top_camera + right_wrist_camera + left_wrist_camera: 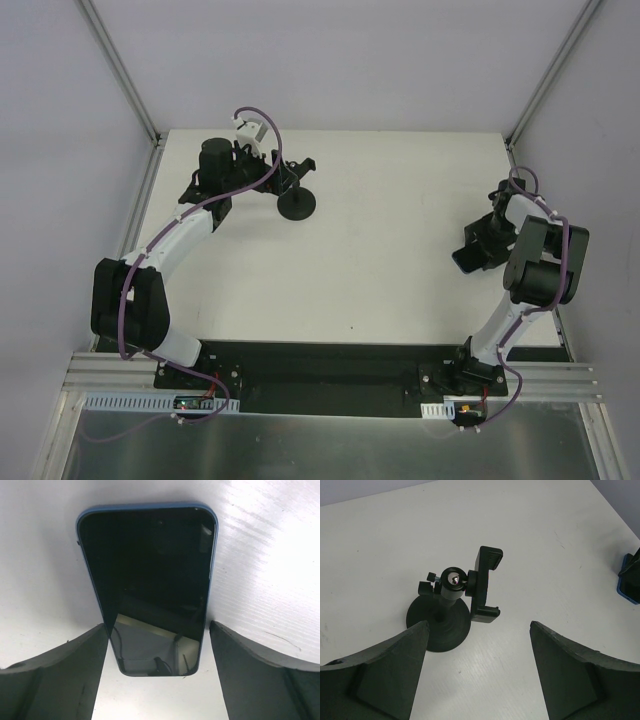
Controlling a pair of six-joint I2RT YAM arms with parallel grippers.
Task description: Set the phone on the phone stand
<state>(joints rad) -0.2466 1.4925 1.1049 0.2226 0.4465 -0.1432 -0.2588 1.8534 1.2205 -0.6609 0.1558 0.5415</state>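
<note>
Top external: phone lies flat on the table close to the right edge, about midway between the near and far edges, with the right arm's wrist right over it. Phone stand is toward the far-left corner, upright on its disc base, with the left arm reaching out beside it. Phone and stand are well apart, on opposite sides of the table.

Right wrist: right gripper is spread wide and straddles the near end of the phone. One finger sits just beside each long edge. Can't tell if either finger touches the case; nothing looks clamped. Phone is screen up, with a glossy dark face and a blue rim, and its far end sticks out past the fingertips. It lies a bit skewed between the fingers rather than square.

Left wrist: left gripper is also wide apart and holds nothing. The stand is just ahead of the fingers and left of centre, closer to the left finger; that finger's tip overlaps the base edge in this view, so contact is unclear. Disc base is flat on the table and the post is vertical. A ball head with a small thumbscrew sits on top. The cradle hangs off the right side of the post. The phone's blue edge shows at the far right of this view, under the other gripper.
</note>
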